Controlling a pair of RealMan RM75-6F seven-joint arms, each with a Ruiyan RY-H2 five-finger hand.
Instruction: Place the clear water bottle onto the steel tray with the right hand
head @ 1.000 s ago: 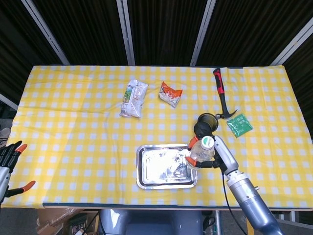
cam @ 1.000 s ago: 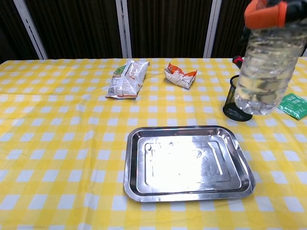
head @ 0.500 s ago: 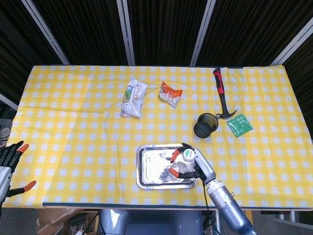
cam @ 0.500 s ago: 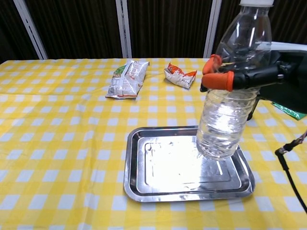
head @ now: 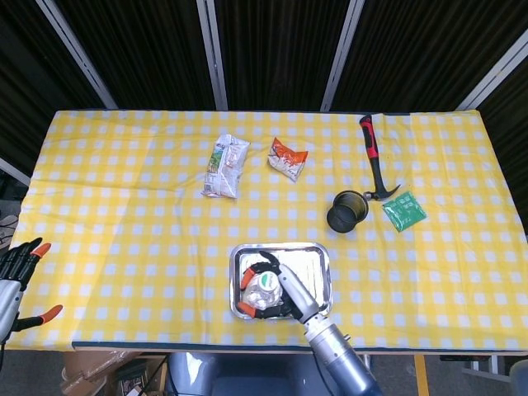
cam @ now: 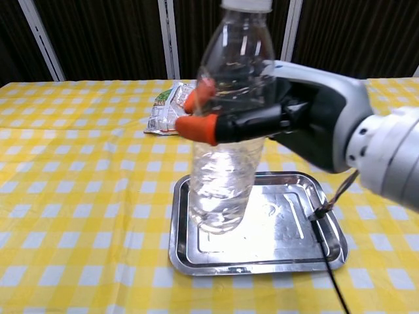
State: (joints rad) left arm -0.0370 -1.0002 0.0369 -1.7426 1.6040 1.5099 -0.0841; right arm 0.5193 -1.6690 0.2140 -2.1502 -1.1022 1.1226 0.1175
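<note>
My right hand [cam: 294, 121] grips the clear water bottle [cam: 229, 124] around its middle, holding it upright over the left part of the steel tray [cam: 308, 252]. In the chest view the bottle's base shows over the tray floor; I cannot tell whether it touches. From the head view the bottle's white cap [head: 267, 280] and my right hand [head: 280, 290] show above the steel tray [head: 318, 264]. My left hand [head: 16, 272] hangs at the table's left front edge, fingers apart, holding nothing.
Two snack packets [head: 224, 165] [head: 287, 157] lie at the table's back middle. A black mesh cup [head: 346, 211], a red-handled hammer [head: 375, 161] and a green packet [head: 404, 211] sit to the right.
My right hand has carried the bottle leftward, from beside the tray's right edge to over its left part, and lower.
</note>
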